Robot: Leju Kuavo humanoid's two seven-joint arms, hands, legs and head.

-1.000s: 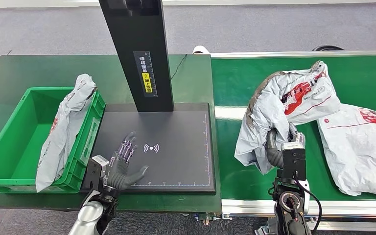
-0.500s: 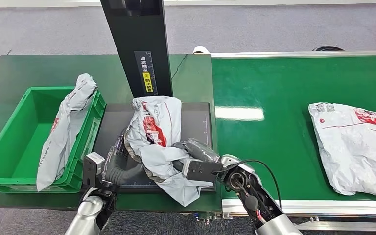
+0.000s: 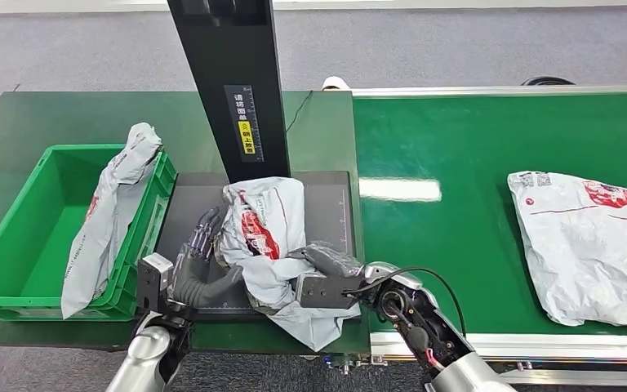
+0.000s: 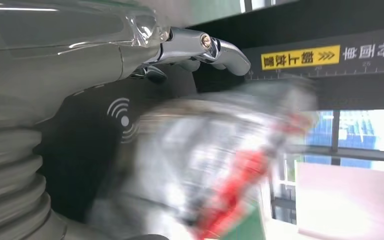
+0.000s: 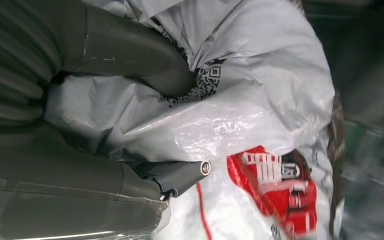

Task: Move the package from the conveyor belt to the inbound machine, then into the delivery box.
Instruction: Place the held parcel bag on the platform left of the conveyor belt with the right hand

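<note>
A crumpled grey plastic package point(image 3: 261, 229) with red print lies on the black pad point(image 3: 331, 204) of the inbound machine, under its black column point(image 3: 233, 82). My right hand point(image 3: 326, 269) grips the package's near right side. In the right wrist view its thumb point(image 5: 145, 65) presses into the bag point(image 5: 260, 100) and a finger curls under it. My left hand point(image 3: 198, 265) stands beside the package's left edge with its fingers spread and nothing held. The left wrist view shows those fingers point(image 4: 205, 47) stretched out above the blurred package point(image 4: 215, 165).
A green delivery box point(image 3: 41, 237) sits left of the pad, and a grey package point(image 3: 102, 220) leans against its right wall. On the green conveyor belt point(image 3: 457, 163) at the right lies another grey and red package point(image 3: 592, 241).
My right hand has carried the package from the conveyor belt over to the machine's pad. My left hand has stayed about where it was, now beside the package's left side. The other package has crept left on the belt.
</note>
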